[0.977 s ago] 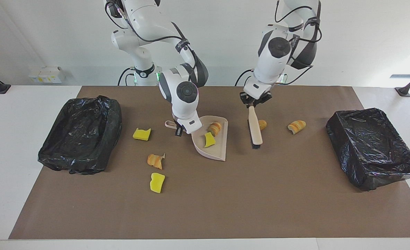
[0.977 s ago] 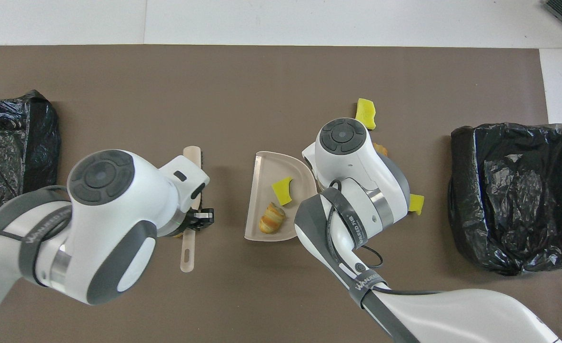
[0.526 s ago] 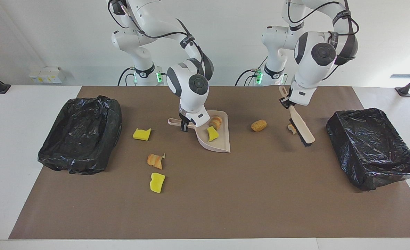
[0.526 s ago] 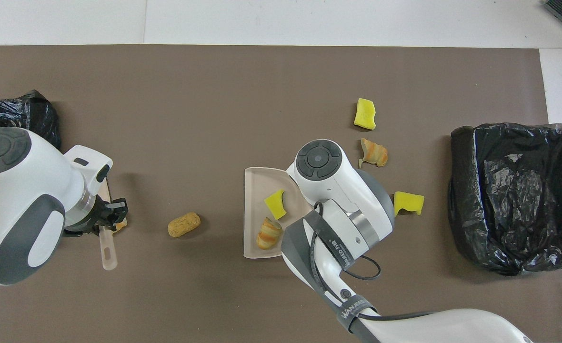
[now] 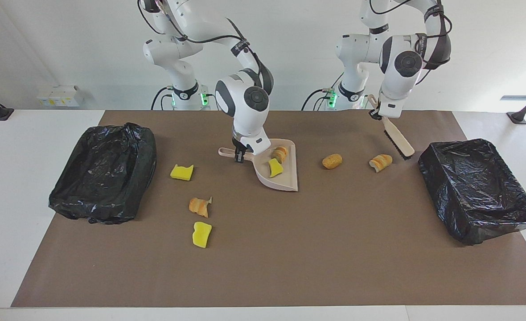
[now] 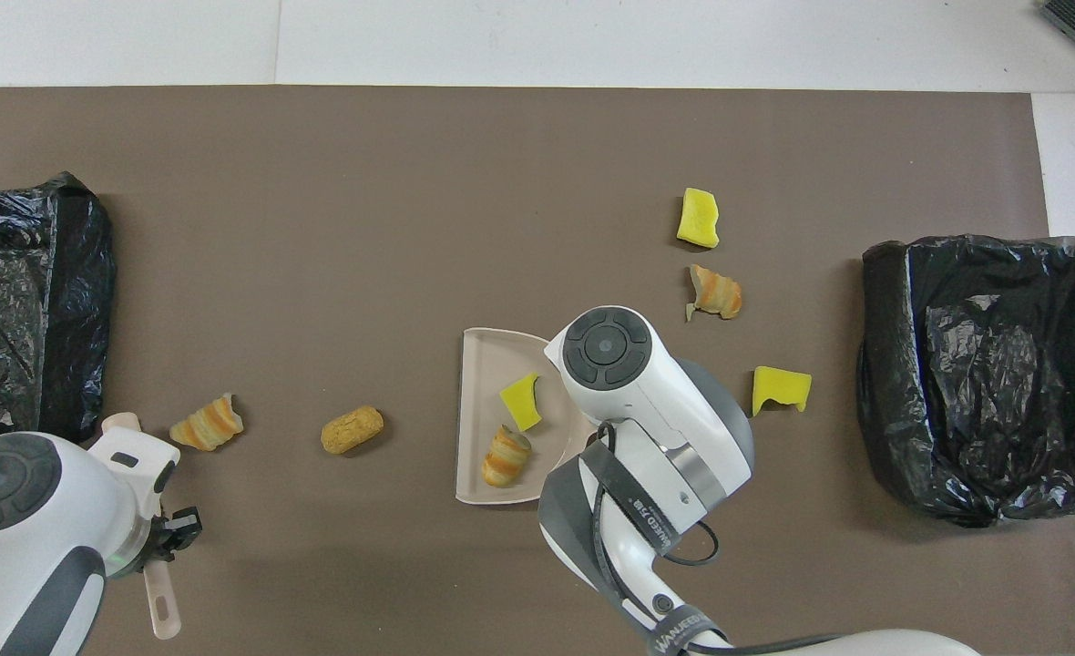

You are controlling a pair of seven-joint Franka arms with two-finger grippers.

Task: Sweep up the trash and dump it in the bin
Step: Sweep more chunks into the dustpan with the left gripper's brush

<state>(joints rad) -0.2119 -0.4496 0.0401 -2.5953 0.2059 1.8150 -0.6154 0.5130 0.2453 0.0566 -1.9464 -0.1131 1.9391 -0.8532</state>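
Brown matting (image 5: pixel 263 249) covers our white desk (image 5: pixel 18 147). Going left to right in the facing view, we see a crinkled black-bagged bin (image 5: pixel 104 171), then a yellow sponge piece (image 5: pixel 182 172), a ridged bread chunk (image 5: pixel 199 206) and another sponge (image 5: pixel 202 234). The right pincer (image 5: pixel 240 157) is clamped on the smooth beige dustpan (image 5: pixel 285 180), which holds two scraps (image 5: pixel 276 167) and has slid toward the left arm's end. Next lie two loose bread chunks (image 5: pixel 332 161) on the mat. The left pincer (image 5: pixel 376 114), closed on the brush (image 5: pixel 397 139), has moved it sideways since a moment ago. Last comes a second bagged bin (image 5: pixel 477 189).
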